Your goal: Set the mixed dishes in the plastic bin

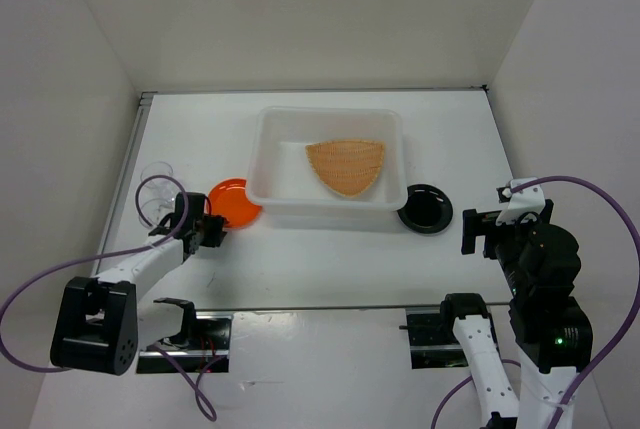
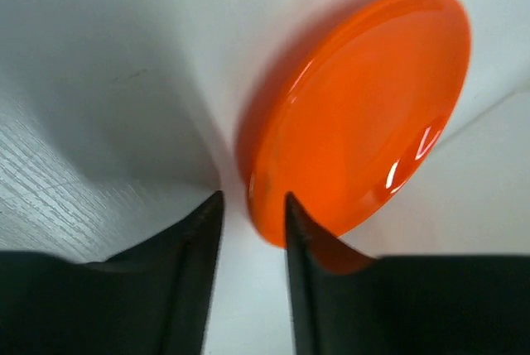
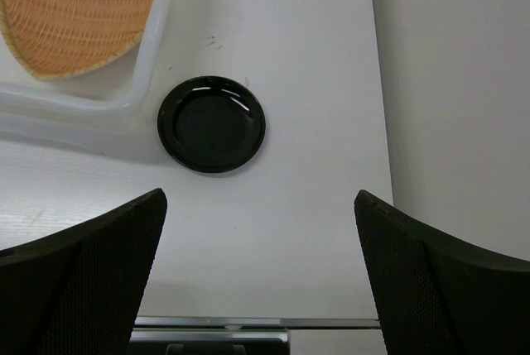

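Found one of four done: woven plate (image 1: 346, 166) inside plastic bin (image 1: 268, 141) at frame centre; outstanding on worktop (image 1: 330, 269): orange dish (image 1: 233, 200) lower left of bin, with left claw (image 2: 252, 198) narrowly parted at its rim, gripping nothing; black dish (image 1: 425, 209) lower right, with right claw (image 3: 261, 198) wide open, empty; clear cup (image 1: 157, 175) far left

The bin (image 1: 262, 154) sits mid-table (image 1: 330, 269), toward the far side; the plate (image 1: 346, 166) lies in it, in the right half; the left dish (image 1: 236, 199) lies just beside its near-left corner, the right dish (image 1: 425, 209) just beside its near-right corner; the cup (image 1: 158, 174) is left of the left dish; the left gripper (image 2: 252, 202) is at that dish's near rim; the right gripper (image 3: 258, 198) is before the right dish, apart from it.
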